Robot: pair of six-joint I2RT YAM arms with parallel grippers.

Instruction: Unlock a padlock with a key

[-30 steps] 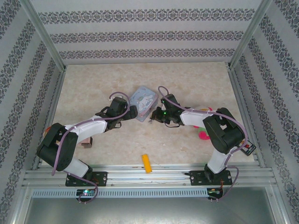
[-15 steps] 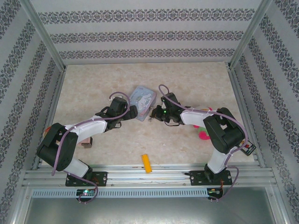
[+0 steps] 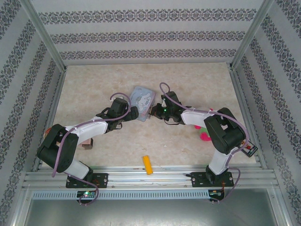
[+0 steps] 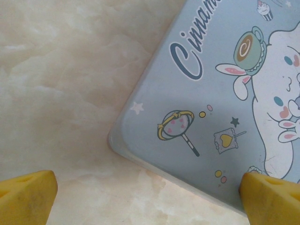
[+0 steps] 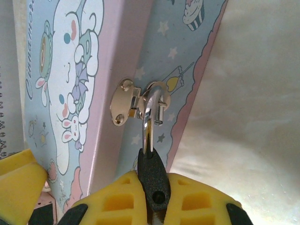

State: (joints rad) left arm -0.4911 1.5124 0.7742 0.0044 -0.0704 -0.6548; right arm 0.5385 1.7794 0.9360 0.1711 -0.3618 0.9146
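Observation:
My right gripper [image 5: 154, 199] is shut on the black body of the padlock [image 5: 152, 178]. Its silvery shackle [image 5: 149, 117] passes through the metal hasp [image 5: 124, 105] on the side of the pale blue cartoon tin [image 5: 70, 70]. From above, the right gripper [image 3: 155, 113] sits at the tin's [image 3: 142, 99] right edge. My left gripper [image 3: 134, 113] stands open at the tin's near left corner [image 4: 140, 136], its yellow fingertips [image 4: 26, 197] wide apart over the table with nothing between them. The key is hidden.
An orange-yellow cylinder [image 3: 148, 165] lies near the front rail. A pink and green soft toy [image 3: 205, 135] sits behind the right arm. A small wooden block [image 3: 87, 146] lies by the left arm. Patterned walls enclose the table [image 3: 188, 80].
The right gripper has shifted a little up and to the left with the padlock. The tin has slid and turned slightly the same way. The left gripper has stayed open in place.

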